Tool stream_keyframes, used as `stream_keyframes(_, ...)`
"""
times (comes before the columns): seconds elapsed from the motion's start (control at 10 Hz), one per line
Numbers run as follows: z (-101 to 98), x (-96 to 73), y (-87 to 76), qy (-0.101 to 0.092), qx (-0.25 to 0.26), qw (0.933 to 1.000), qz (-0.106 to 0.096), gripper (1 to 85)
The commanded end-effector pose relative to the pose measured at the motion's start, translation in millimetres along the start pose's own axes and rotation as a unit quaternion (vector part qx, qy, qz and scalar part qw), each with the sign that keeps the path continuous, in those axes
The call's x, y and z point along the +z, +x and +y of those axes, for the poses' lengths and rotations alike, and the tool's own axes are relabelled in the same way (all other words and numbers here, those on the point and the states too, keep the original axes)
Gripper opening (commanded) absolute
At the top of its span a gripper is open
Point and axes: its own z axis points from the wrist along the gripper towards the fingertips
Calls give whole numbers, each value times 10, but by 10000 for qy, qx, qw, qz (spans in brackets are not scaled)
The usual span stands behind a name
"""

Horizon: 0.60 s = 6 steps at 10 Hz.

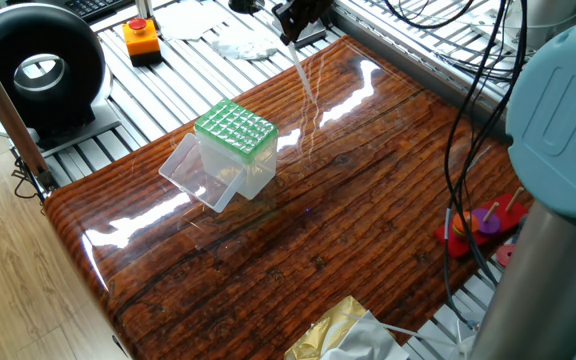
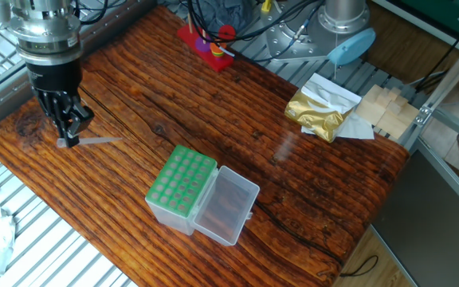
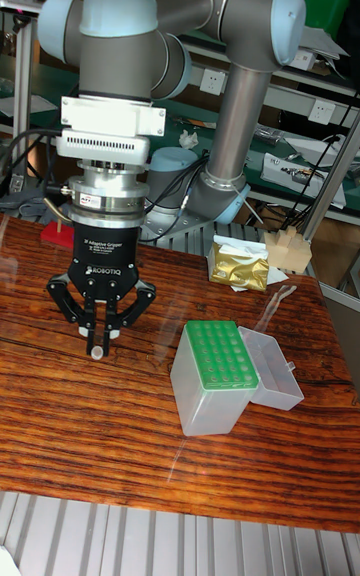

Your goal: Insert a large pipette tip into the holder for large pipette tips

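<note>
My gripper [image 2: 67, 139] is shut on the wide end of the large pipette tip [image 2: 99, 141], a translucent whitish cone that sticks out sideways from the fingers over the table's far corner. In one fixed view the large pipette tip [image 1: 305, 78] slants down from the gripper [image 1: 291, 36]. The holder for large pipette tips [image 2: 181, 182], a clear box with a light-green grid, stands mid-table with its clear lid [image 2: 228, 204] hinged open. The gripper [image 3: 97, 347] hangs to the left of the holder [image 3: 219, 357], apart from it.
A red base with pegs and rings [image 2: 206, 45] sits at one table edge. A gold foil bag [image 2: 317, 112] and wooden blocks [image 2: 384, 107] lie at another corner. An orange button box [image 1: 141, 38] and a black round device [image 1: 38, 68] stand off the table.
</note>
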Motion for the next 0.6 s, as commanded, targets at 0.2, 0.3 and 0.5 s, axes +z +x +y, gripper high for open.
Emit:
stream_keyframes(0.2,-37,-16,-13,50,-12,10000,-20,10)
stream_keyframes(0.3,-59,-16,-13,94,-212,9997,-17,10)
stream_keyframes(0.5,-163,-20,20,284,-1295,9911,82,10)
